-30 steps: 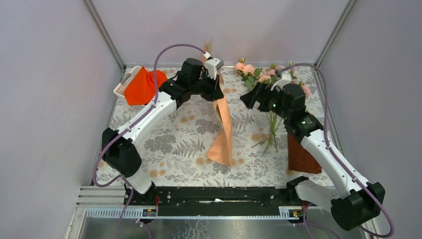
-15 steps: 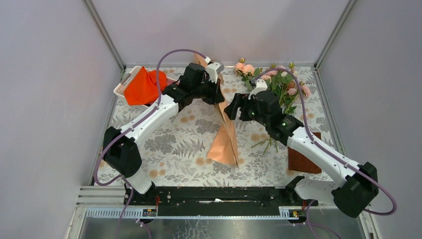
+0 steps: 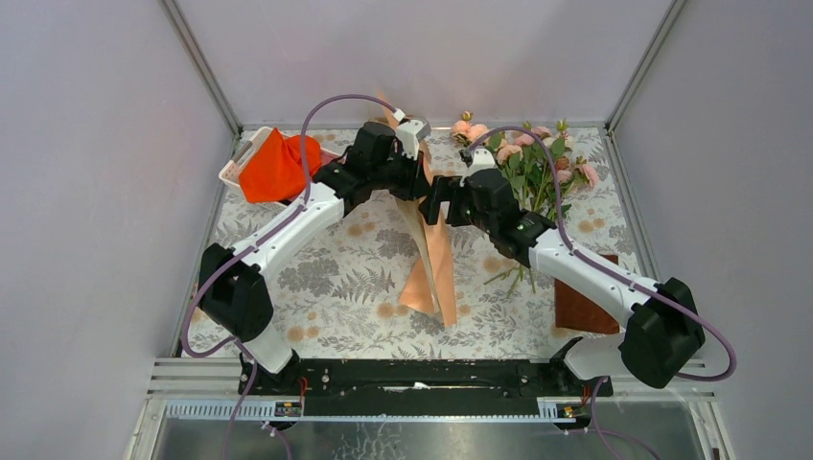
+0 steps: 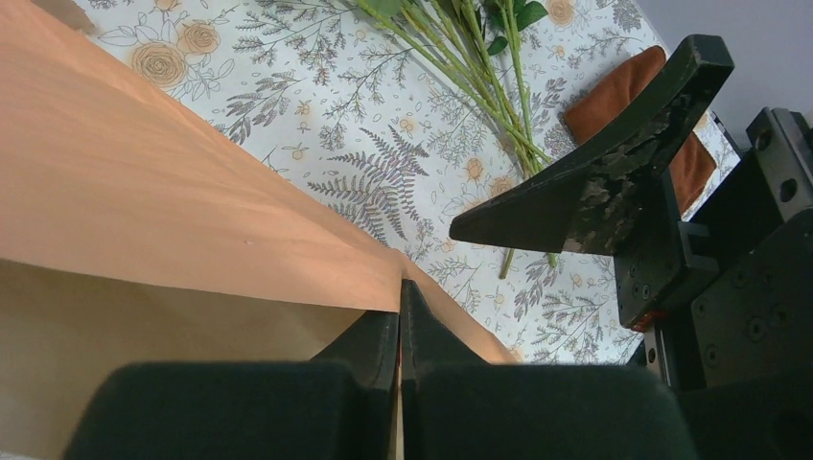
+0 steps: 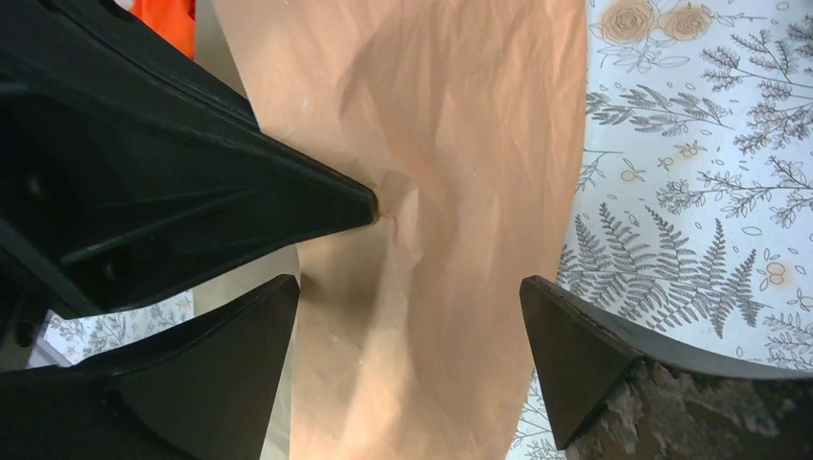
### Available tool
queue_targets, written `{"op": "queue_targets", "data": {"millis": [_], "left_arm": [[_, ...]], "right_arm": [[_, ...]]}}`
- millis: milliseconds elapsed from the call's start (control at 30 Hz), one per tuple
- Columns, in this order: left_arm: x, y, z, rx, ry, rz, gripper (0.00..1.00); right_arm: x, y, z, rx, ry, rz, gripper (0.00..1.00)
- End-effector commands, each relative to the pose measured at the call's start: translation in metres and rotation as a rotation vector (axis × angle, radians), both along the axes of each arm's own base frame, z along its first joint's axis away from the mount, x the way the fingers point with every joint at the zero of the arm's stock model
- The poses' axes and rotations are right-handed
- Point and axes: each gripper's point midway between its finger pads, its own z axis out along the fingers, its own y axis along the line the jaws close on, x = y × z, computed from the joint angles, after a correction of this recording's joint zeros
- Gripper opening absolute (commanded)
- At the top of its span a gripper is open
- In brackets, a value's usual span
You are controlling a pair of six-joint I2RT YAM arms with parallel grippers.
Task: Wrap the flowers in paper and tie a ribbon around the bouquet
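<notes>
Peach paper (image 5: pixel 460 144) now straddled by right end effector (image 5: pixel 409 287), off flowers (image 3: pixel 522 158)

**Leaf-print counter and its load**

The flowers (image 3: pixel 525 168) lie on the grey leaf-patterned counter (image 3: pixel 326 278). Well left of them a white tray (image 3: pixel 233 165) holds an orange-red cloth (image 3: pixel 273 165). Near their stems lies a rust-brown pad (image 3: pixel 580 311). Just left of the stems, the lower end of the paper (image 3: pixel 431 278) touches down.

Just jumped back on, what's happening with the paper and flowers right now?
The left gripper is shut on the peach paper, holding it up so it hangs toward the patterned mat. The right gripper is open, jaws either side of the sheet beside that pinch. The flowers lie unwrapped on the mat, far right.
</notes>
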Motion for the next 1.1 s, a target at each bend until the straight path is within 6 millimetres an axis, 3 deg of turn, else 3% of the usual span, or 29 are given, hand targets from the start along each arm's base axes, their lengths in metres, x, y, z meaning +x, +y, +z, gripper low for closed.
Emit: {"op": "queue_targets", "data": {"millis": [0, 200, 333, 400, 533, 567, 633, 667, 700, 767, 933, 1067], "left_arm": [[0.008, -0.005, 0.013, -0.034, -0.058, 0.013, 0.00], [0.008, -0.006, 0.015, -0.041, -0.058, 0.013, 0.00], [0.010, -0.005, 0.016, -0.037, -0.068, 0.021, 0.00], [0.012, -0.003, 0.015, -0.026, -0.078, 0.025, 0.00], [0.014, 0.000, 0.009, 0.015, -0.104, 0.010, 0.00], [0.015, 0.002, 0.006, 0.038, -0.108, 0.006, 0.13], [0.016, 0.009, 0.001, 0.095, -0.130, -0.006, 0.47], [0.015, 0.014, -0.004, 0.130, -0.136, -0.009, 0.66], [0.015, 0.021, -0.008, 0.167, -0.146, -0.002, 0.82], [0.014, 0.042, -0.021, 0.257, -0.167, 0.009, 0.96], [0.025, 0.121, -0.064, 0.433, -0.173, 0.093, 0.95], [0.044, 0.176, -0.118, 0.594, -0.140, 0.144, 0.82]], "right_arm": [[0.009, 0.011, 0.036, 0.077, -0.100, -0.002, 0.95], [0.022, 0.007, 0.013, 0.023, -0.070, -0.084, 0.96], [0.029, -0.002, -0.009, -0.037, -0.036, -0.153, 0.90], [0.030, -0.012, -0.014, -0.057, -0.029, -0.198, 0.75], [0.028, -0.035, -0.020, -0.099, -0.036, -0.289, 0.32], [0.027, -0.040, -0.022, -0.110, -0.036, -0.305, 0.22], [0.021, -0.051, -0.036, -0.155, 0.000, -0.325, 0.03], [0.019, -0.054, -0.042, -0.163, 0.017, -0.332, 0.00], [0.016, -0.059, -0.049, -0.173, 0.041, -0.338, 0.00], [0.012, -0.069, -0.062, -0.166, 0.089, -0.355, 0.00], [0.007, -0.107, -0.080, -0.074, 0.171, -0.411, 0.00], [0.003, -0.133, -0.086, -0.030, 0.205, -0.450, 0.00]]}}
